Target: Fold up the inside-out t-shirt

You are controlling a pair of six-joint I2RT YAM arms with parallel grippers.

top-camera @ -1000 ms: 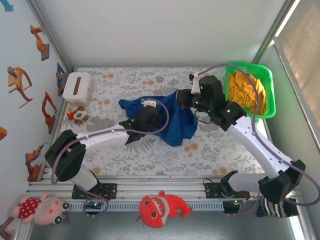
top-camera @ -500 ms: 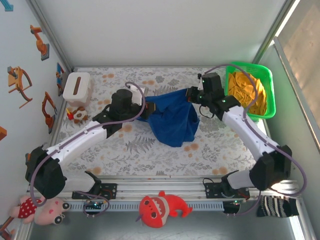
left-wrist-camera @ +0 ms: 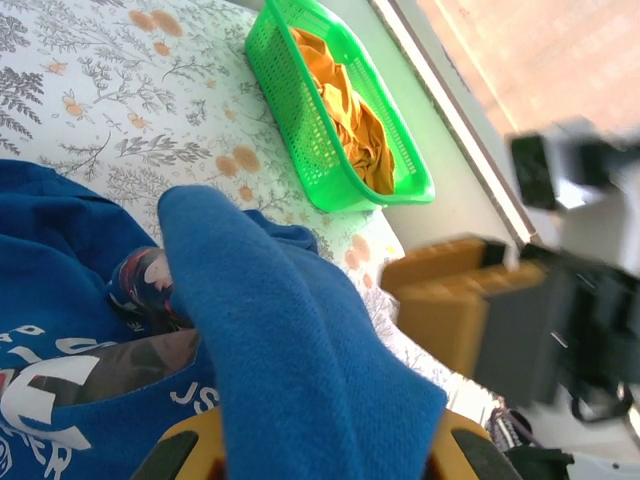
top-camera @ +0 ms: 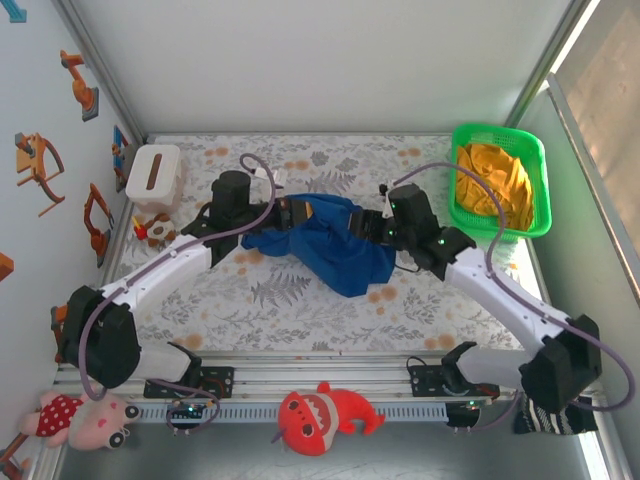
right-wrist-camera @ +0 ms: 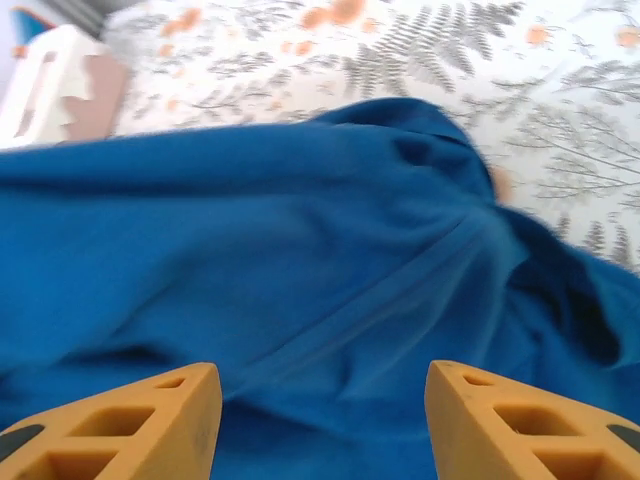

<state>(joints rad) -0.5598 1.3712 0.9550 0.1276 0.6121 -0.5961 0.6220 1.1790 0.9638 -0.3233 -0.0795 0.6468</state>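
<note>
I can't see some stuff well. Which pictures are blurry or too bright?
Top view: sharp, with glare at the window on the right. Left wrist: shirt crisp, right side smeared. Right wrist: shirt soft, tissue box blurry.

The only writing that can be made out stands on the inside-out t-shirt [left-wrist-camera: 290, 330], seen from the left wrist: white lettering [left-wrist-camera: 60, 350] printed on the blue cloth at the lower left of that view. Folds cut it into fragments, so no whole word can be read. Single capitals that look like "P" and "U" show, and a pair like "JS" lies just beside the big fold.
</note>
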